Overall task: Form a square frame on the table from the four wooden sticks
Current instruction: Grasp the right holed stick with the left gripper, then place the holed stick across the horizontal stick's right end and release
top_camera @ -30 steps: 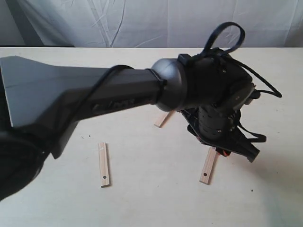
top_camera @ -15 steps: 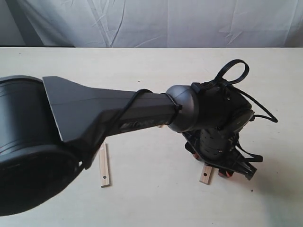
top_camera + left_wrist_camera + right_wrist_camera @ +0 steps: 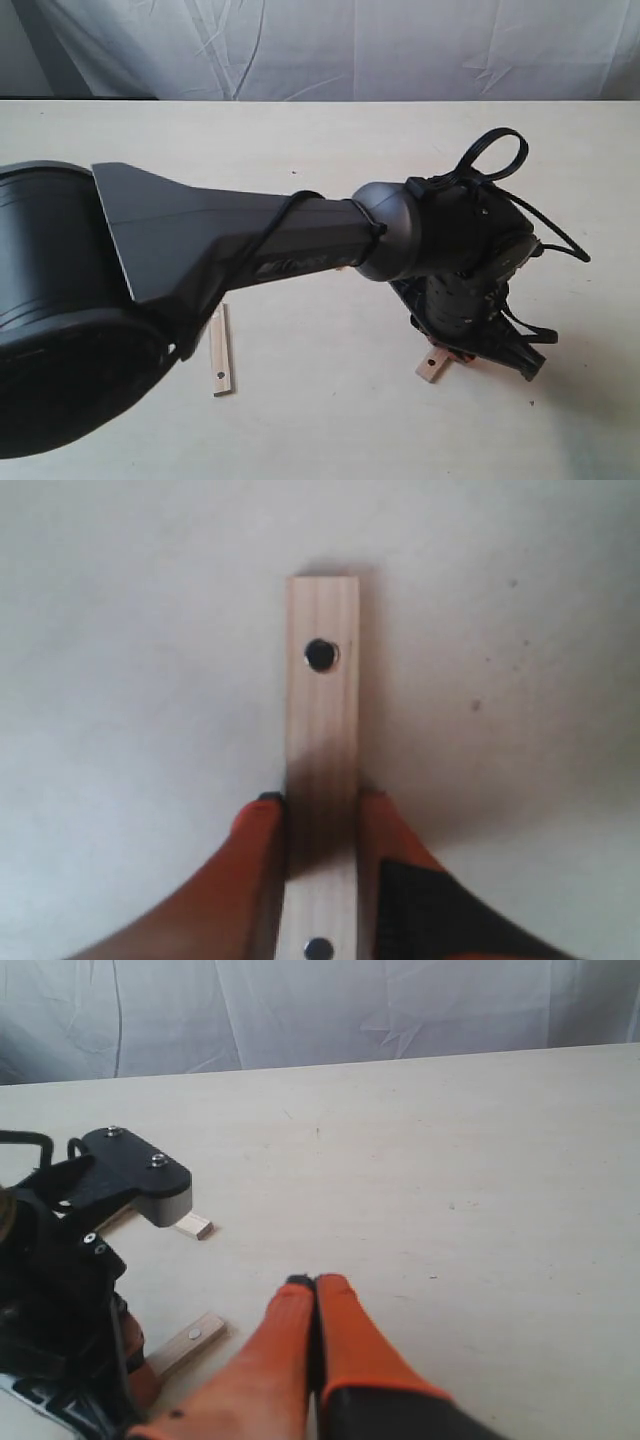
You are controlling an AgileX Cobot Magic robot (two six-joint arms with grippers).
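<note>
Left tool (image 3: pixel 320 802): orange fingers (image 3: pixel 255 830) clamped on long edges of holed stick (image 3: pixel 322 710), roughly mid-length. One hole lies beyond fingertips, the other back between fingers. Exterior view: stick end protrudes from under tool, right part of desk (image 3: pixel 300 150). Contact with desk: cannot tell.
Right tool (image 3: pixel 314 1285): fingers pressed together, above desk.
Second holed stick (image 3: pixel 220 350): flat on desk, well apart to left.
Third stick (image 3: pixel 194 1226): only end visible, under left arm (image 3: pixel 250 235).

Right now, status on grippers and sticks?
Left gripper shut on holed stick. Right gripper shut, empty, over table. Second holed stick lies apart, unplaced. Nothing blocking seen.
</note>
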